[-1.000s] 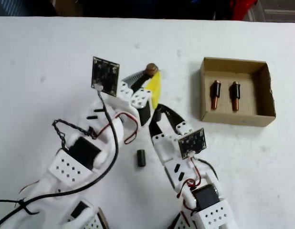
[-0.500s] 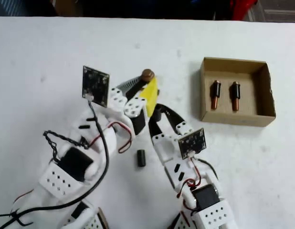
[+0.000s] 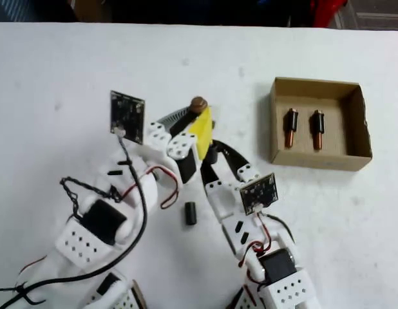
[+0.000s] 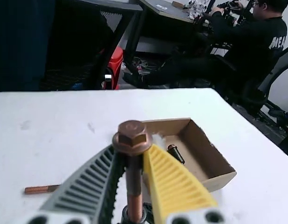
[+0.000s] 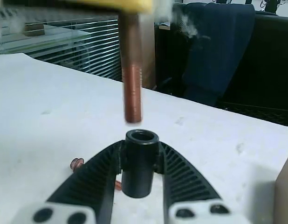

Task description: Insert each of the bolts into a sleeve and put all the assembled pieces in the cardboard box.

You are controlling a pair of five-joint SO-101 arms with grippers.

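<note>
My left gripper (image 3: 198,112) is shut on a copper bolt (image 3: 199,103), held upright between its grey and yellow fingers (image 4: 172,182). The bolt's hexagonal head (image 4: 131,133) is on top. Right beside it, my right gripper (image 3: 210,154) is shut on a black sleeve (image 5: 140,161), which stands upright. The bolt's threaded tip (image 5: 133,109) hangs just above the sleeve's open bore. The cardboard box (image 3: 353,122) on the right holds two assembled pieces (image 3: 290,127) (image 3: 317,129). A second black sleeve (image 3: 190,213) lies on the table between the arms.
Loose copper bolts lie on the white table, one (image 4: 41,189) in the left wrist view and another (image 5: 76,163) in the right wrist view. Cables (image 3: 141,212) trail from the left arm. Chairs and a seated person are beyond the table's far edge.
The left arm has swung to the left and drawn back a little. It carries the bolt closer to the right gripper, which has stayed still with its sleeve.
</note>
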